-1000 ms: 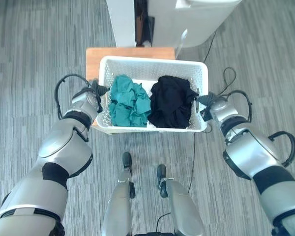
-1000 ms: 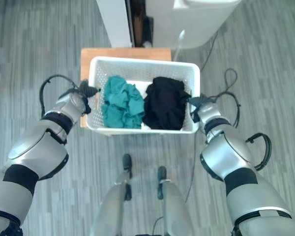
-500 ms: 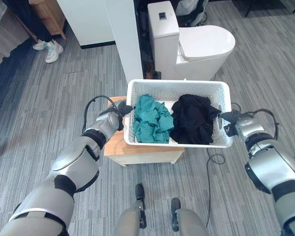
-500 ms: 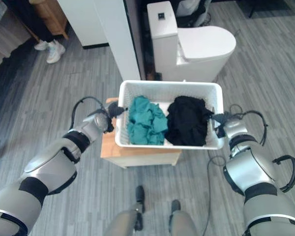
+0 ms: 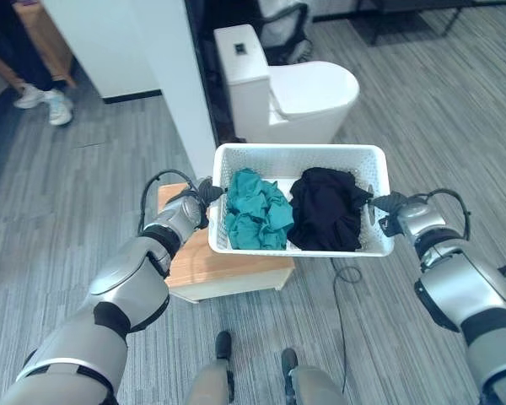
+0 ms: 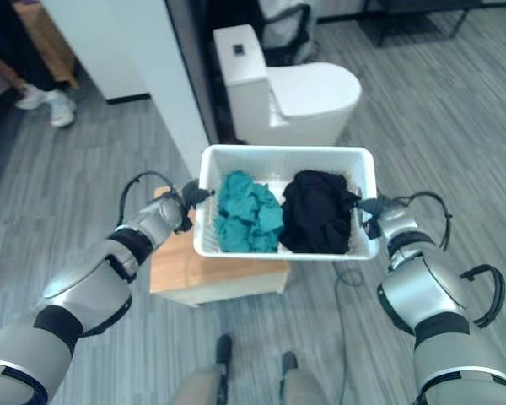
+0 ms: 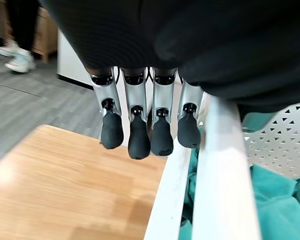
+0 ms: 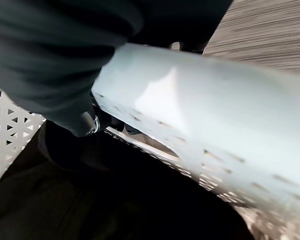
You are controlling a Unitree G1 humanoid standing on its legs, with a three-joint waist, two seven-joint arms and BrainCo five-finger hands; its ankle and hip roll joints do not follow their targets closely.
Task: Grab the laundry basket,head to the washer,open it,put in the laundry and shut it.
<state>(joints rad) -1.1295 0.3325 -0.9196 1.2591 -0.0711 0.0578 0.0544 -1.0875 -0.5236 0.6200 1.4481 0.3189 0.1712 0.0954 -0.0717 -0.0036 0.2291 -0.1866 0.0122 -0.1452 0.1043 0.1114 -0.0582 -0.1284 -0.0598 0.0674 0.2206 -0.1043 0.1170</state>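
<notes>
At the laundry basket ends, both hands' grips stay closed.

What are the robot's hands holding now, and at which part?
The white laundry basket, lifted off the wooden stand: left hand at its left end rim, right hand at its right end rim.

laundry basket lifted off wooden table, now held above it

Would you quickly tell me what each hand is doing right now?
Left hand: shut on the laundry basket, at its left rim.
Right hand: at the basket's right rim; grip closed.
</notes>
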